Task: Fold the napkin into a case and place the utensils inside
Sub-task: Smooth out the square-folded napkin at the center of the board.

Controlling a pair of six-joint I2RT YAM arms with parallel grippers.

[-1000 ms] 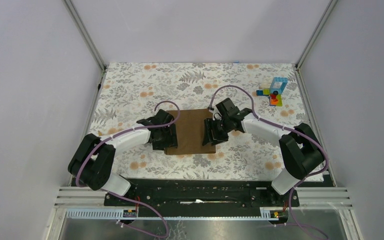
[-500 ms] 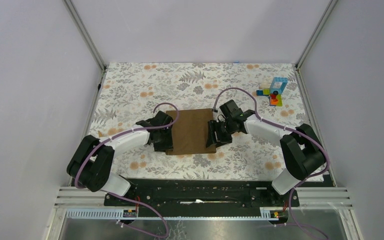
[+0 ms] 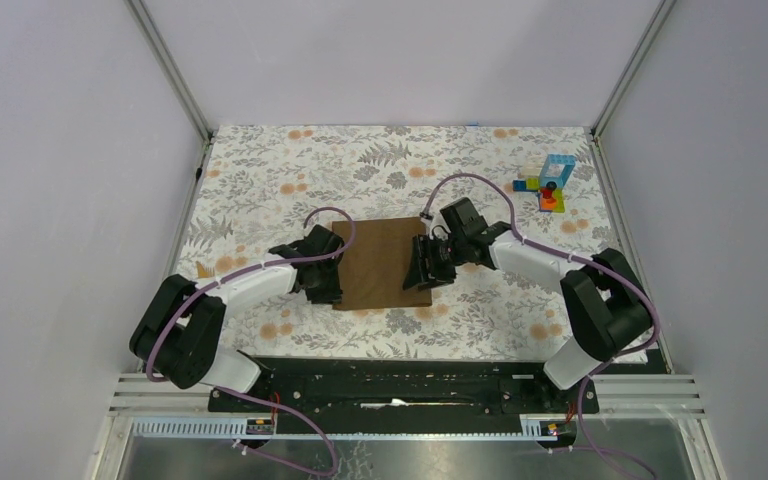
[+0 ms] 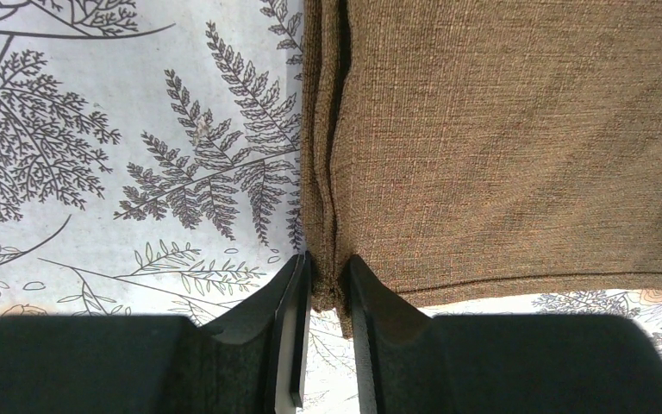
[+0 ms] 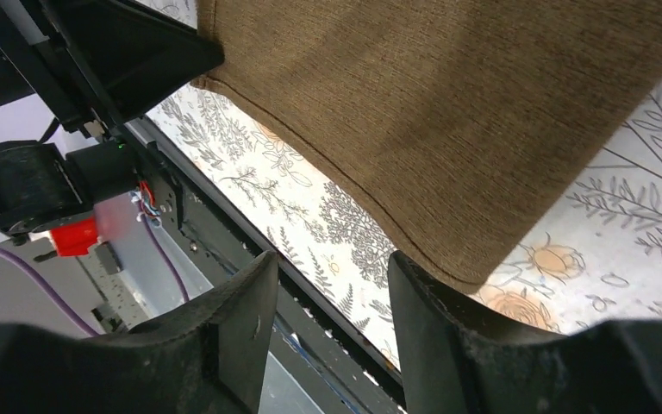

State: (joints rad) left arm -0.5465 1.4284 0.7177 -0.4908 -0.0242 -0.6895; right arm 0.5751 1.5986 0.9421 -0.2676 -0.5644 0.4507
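Two arms are reaching in over the floral table covering (image 3: 260, 170), one on each side of the brown napkin (image 3: 380, 262). I am seeing the napkin lying folded and flat near the middle of the covering, roughly midway between the two arms.

Left gripper (image 4: 326, 285) is sitting at the napkin's near-left corner. Through the left wrist camera I am watching its fingers (image 4: 286, 319) pinching the doubled edge of the cloth, with layers of hem showing between them.

Right gripper (image 5: 329, 263) is hanging at the napkin's right edge with its jaws standing apart. Through the right wrist camera I am seeing only covering and the black base rail (image 5: 207, 224) in the gap between its fingers (image 5: 435, 336). One napkin corner is showing just above a fingertip; whether it is touching, I am unable to tell.

Small stack of colourful toy blocks (image 3: 550, 185) is standing at the far right of the covering, well apart from the napkin.
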